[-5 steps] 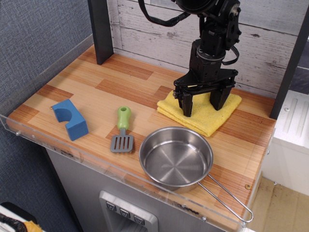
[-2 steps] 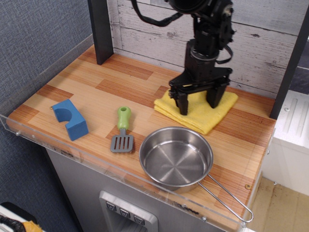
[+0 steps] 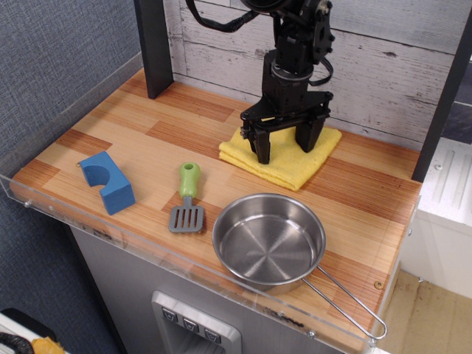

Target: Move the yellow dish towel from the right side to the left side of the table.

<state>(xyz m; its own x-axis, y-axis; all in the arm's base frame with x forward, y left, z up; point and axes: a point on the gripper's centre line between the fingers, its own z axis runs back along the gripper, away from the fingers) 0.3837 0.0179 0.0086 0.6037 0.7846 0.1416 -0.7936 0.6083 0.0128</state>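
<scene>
The yellow dish towel [image 3: 293,167] lies folded on the wood-plank table [image 3: 177,122], right of centre near the back wall. My black gripper [image 3: 286,150] points straight down onto it. Its two fingers are spread apart, with the tips pressed on the towel's top, one near the left edge and one near the right. Nothing is pinched between them. The part of the towel under the gripper is hidden.
A steel pan [image 3: 269,237] sits in front of the towel, its wire handle pointing to the front right corner. A green-handled spatula [image 3: 187,198] lies to the pan's left, and a blue block [image 3: 107,181] stands further left. A dark post [image 3: 153,44] stands at the back left.
The gripper has moved left and slightly back, and the towel has slid along the table with it. The pan, spatula and blue block have not moved.
</scene>
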